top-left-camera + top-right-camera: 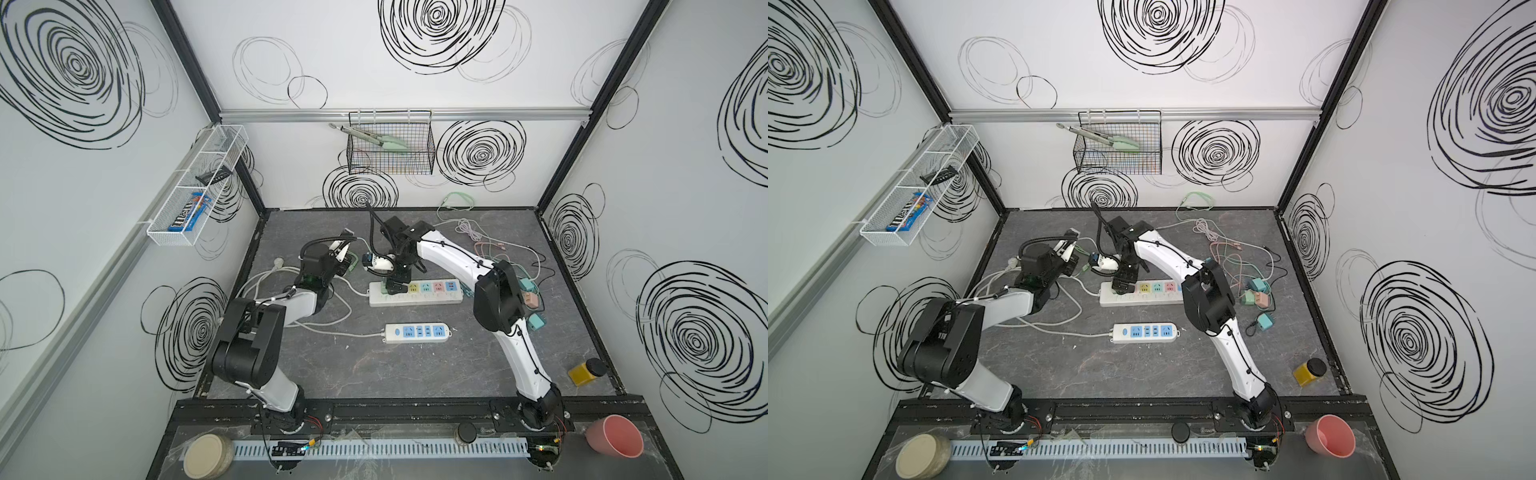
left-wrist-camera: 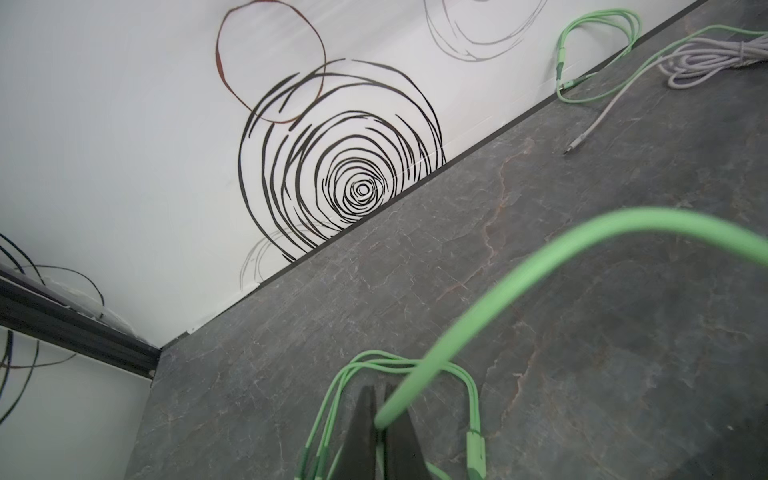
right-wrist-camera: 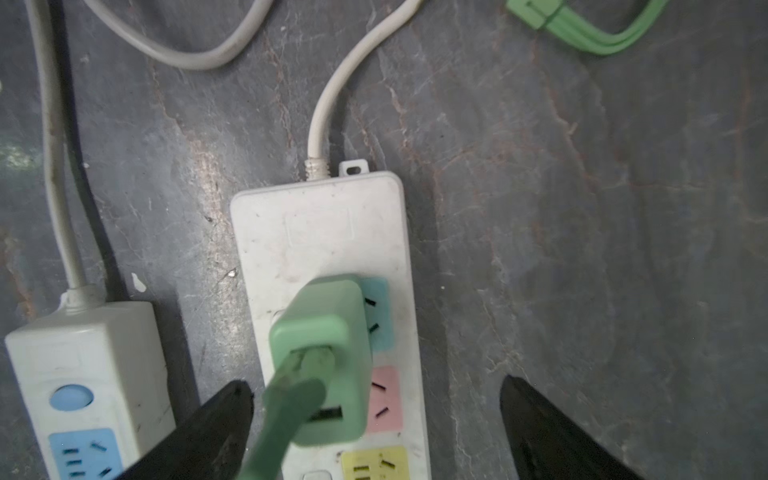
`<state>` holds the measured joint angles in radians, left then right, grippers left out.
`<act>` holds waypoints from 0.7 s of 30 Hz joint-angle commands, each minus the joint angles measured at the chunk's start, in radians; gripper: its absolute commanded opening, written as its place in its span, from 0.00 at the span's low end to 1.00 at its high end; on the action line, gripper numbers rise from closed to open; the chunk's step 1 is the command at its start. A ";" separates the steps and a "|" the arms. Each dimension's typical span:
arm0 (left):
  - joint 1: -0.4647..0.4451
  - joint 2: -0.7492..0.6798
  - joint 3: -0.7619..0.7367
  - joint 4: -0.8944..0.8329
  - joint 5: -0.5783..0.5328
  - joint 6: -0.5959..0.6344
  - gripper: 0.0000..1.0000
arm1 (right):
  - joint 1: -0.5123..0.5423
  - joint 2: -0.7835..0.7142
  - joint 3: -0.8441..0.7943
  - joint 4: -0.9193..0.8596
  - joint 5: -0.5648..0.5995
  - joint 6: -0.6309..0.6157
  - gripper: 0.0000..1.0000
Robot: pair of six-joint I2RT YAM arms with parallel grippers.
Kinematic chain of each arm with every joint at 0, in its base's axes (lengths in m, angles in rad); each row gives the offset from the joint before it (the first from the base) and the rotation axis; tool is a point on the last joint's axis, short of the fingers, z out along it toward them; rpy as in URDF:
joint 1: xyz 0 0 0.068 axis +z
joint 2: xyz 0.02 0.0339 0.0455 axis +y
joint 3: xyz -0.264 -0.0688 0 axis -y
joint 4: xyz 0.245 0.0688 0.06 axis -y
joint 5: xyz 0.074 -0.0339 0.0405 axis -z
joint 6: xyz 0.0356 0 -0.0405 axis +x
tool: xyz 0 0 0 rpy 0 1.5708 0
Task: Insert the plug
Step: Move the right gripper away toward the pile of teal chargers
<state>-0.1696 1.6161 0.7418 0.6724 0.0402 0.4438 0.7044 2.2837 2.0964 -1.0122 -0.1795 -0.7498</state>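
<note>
the white-and-black left arm (image 1: pixel 291 303) folds sharply at the elbow and reaches toward the back left. its black two-fingered left gripper (image 2: pixel 378 399) is pressed together, pinching a bright green cable (image 2: pixel 540 257). the white-and-black right arm (image 1: pixel 449 253) stretches across the middle, wrist bent straight down. its black two-fingered right gripper (image 3: pixel 376 395) points downward, jaws spread wide, holding nothing.

Green plug (image 3: pixel 328 316) smooth matt plastic; white power strip (image 3: pixel 320 232) scuffed plastic; tabletop (image 3: pixel 561 208) matt, stone-veined
</note>
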 commanded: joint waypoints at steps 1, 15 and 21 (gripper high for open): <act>-0.008 0.025 0.080 0.009 0.029 0.077 0.00 | -0.027 -0.139 -0.061 0.074 -0.023 0.061 0.97; 0.043 0.126 0.337 -0.234 0.156 0.507 0.32 | -0.216 -0.680 -0.694 0.748 -0.119 0.394 0.97; 0.086 0.051 0.391 -0.698 0.239 0.568 0.73 | -0.307 -0.867 -0.952 1.088 -0.118 0.554 0.97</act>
<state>-0.1078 1.7199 1.0924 0.2516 0.2279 0.9363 0.4183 1.4693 1.1988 -0.1707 -0.2821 -0.3134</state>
